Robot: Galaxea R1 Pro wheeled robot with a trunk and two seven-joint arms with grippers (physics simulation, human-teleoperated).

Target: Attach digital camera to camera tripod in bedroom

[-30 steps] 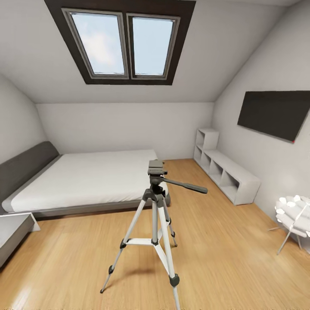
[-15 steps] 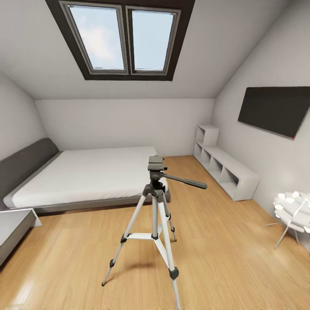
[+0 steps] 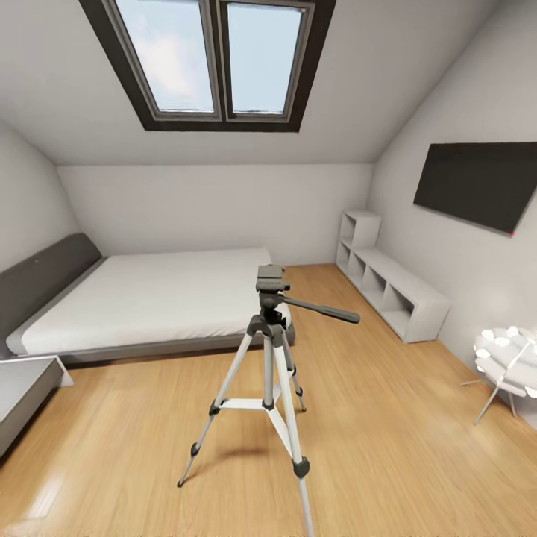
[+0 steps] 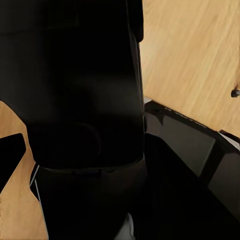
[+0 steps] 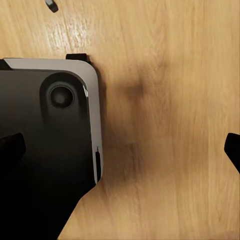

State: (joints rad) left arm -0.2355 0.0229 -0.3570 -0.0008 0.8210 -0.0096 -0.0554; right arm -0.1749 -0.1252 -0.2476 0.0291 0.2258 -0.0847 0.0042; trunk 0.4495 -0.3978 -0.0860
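View tilted down slightly; room contents shifted up-frame, nothing displaced. Silver-legged black-headed camera tripod (image 3: 270, 373) stands centre floor, ahead of robot, pan handle pointing right. Camera unseen. Left, right finger states: cannot tell.

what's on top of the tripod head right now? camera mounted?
Nothing is mounted: in the head view the camera tripod ends in a bare black head with its pan handle sticking out sideways. Behind it lies the bed.
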